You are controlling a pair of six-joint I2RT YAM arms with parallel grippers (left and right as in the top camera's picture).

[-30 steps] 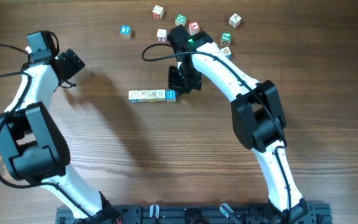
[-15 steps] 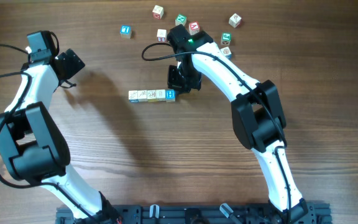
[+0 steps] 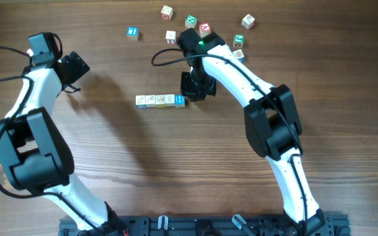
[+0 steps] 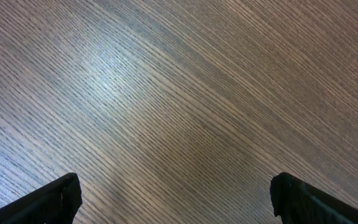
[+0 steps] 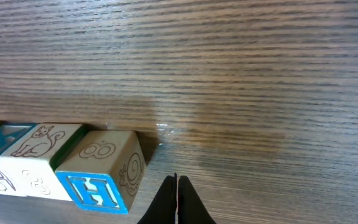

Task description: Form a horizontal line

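Near side: bare table (image 3: 143, 164) in front of the row of cubes (image 3: 161, 99), with open room to move.
Row: cubes touching side by side, mid-table.
Right gripper (image 5: 176, 194): tips pressed together, holding nothing, just beside the row's H cube (image 5: 101, 180).
Risk: a sideways brush could knock that end cube askew.
Left gripper (image 4: 173, 190): spread wide, empty, well left of the row.
Far side: loose cubes (image 3: 205, 28) beyond the row, crowded by the right arm.
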